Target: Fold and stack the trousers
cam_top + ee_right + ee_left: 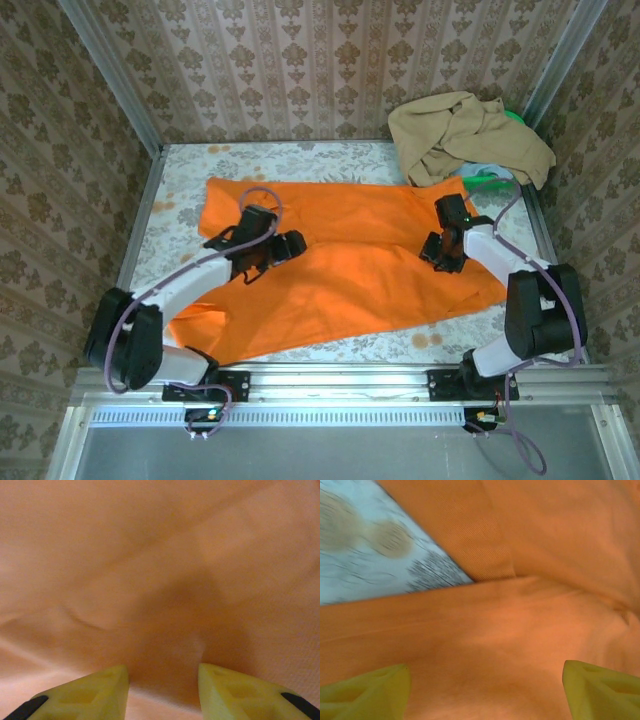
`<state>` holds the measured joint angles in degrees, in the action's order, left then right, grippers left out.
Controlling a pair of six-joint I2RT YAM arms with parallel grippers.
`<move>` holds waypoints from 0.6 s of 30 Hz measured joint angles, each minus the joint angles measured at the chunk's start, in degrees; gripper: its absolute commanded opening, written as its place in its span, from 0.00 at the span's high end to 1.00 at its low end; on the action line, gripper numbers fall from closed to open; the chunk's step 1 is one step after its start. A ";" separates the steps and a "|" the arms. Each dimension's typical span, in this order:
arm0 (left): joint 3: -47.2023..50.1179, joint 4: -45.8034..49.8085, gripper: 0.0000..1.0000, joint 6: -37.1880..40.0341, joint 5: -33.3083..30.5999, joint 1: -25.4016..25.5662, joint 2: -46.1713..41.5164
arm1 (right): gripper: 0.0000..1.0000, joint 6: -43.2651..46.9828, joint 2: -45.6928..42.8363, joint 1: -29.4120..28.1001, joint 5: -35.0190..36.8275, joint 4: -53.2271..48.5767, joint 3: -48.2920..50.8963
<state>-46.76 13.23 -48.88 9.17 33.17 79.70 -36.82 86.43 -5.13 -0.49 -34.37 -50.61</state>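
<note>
**A:** Where do the trousers [350, 270] lie?

**B:** Spread across the middle of the patterned worktop [300, 155], legs running to the left. One layer is lapped over another, probably a first fold.

**A:** And the hands?

**B:** The left hand [272, 255] hovers low over the left part, its fingers [365, 695] spread wide with nothing between them. I'd guess it is placed to take the folded edge beside the bare worktop. The right hand [440, 252] sits over the right end, its fingers [90, 695] partly parted. I see cloth beyond the gap but nothing pinched.

**A:** Anything unclear?

**B:** The wrist views are blurred. I can't tell whether either hand touches the fabric, or which end is the waistband. A tan garment [465, 135] at the far right corner covers something green.
</note>
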 measured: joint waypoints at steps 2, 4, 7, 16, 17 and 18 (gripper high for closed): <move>1.16 -3.87 0.20 -1.16 0.98 2.51 2.14 | 0.57 -1.14 0.15 2.32 -0.15 -0.04 2.93; 2.99 -7.63 0.20 -2.43 2.23 3.72 3.26 | 0.57 -2.25 0.42 5.01 -1.18 0.09 5.49; 5.77 -11.61 0.20 -3.67 4.39 4.04 4.55 | 0.57 -4.24 -2.73 8.81 -3.78 1.49 8.50; 6.97 -15.39 0.20 -2.80 7.37 4.04 5.05 | 0.57 -5.84 -18.73 17.38 -1.53 -10.80 14.64; 6.86 -15.41 0.20 -2.36 7.58 4.04 5.05 | 0.55 -6.08 -20.81 16.79 -1.51 -12.46 14.40; 6.71 -15.26 0.19 -1.84 7.61 4.02 4.98 | 0.53 -6.32 -22.36 15.67 -1.36 -13.79 13.64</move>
<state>-40.05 -2.02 -50.72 16.78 37.19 84.68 -43.13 64.07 10.55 -1.85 -48.16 -36.97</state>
